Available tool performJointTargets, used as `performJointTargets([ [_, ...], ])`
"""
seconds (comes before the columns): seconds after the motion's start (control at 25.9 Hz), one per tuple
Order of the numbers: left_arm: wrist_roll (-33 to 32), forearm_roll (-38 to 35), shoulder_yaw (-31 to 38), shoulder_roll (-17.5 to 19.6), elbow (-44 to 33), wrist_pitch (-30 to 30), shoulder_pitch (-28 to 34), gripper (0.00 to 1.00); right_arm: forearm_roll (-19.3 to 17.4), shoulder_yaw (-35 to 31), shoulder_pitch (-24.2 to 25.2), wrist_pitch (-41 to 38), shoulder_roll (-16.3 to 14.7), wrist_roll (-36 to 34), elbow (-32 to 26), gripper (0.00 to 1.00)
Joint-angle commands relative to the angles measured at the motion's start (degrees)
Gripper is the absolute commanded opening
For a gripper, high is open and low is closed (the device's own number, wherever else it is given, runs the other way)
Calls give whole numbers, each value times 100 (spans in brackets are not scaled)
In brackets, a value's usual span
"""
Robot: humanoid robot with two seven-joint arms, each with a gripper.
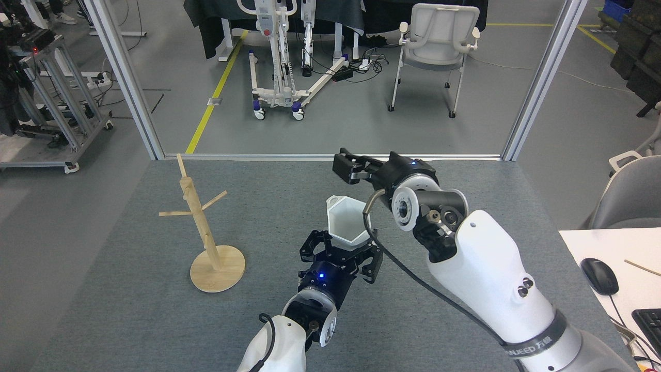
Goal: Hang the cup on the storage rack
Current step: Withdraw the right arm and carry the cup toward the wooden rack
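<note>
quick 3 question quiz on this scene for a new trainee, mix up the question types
1. True or false: the cup already hangs on the storage rack.
2. Which gripper is nearer the cup? A) left gripper B) right gripper
3. Fill in: the rack stands to the ____ of the cup in the head view.

Key: 1 false, the cup sits upright by the left gripper, apart from the rack. 2 A, the right gripper is raised beyond the cup. 3 left.
</note>
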Motion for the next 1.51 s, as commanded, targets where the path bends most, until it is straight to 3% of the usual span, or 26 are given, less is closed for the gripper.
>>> performJointTargets([
  [0.0,143,-23,-10,24,-84,-48,4,24,6,-294,21,-226,-233,-1099,100,99],
  [0.19,248,-41,-19,68,-189,-57,154,24,85,-830,294,-859,-470,-2610,486,99],
  [0.27,363,-41,-19,77,-356,-48,277,24,436,-1014,548,-1034,-470,-3296,636,99],
  [0.39,415,-137,-27,94,-655,-48,523,24,867,-1261,1085,-1228,-479,-3823,794,99],
  [0.5,389,-559,-27,165,-998,-48,830,24,1060,-1718,1656,-1650,-558,-4210,917,99],
  [0.7,398,-1095,-19,569,-1666,-48,1393,25,1728,-2640,2834,-2362,-558,-5098,1190,99],
  [0.81,424,-1166,-1,833,-1894,-4,1586,25,2185,-2807,3361,-2344,-531,-5309,1365,99],
  [1.01,433,-1236,245,1334,-2272,119,1894,26,2203,-3484,3976,-2406,-347,-5344,1374,99],
  [1.28,653,-1236,1001,1905,-2606,172,2404,28,2370,-3607,4240,-2423,-22,-5449,1374,99],
  [1.47,688,-1236,1502,2028,-2659,110,2667,28,2519,-3598,4284,-2423,49,-5440,1374,99],
])
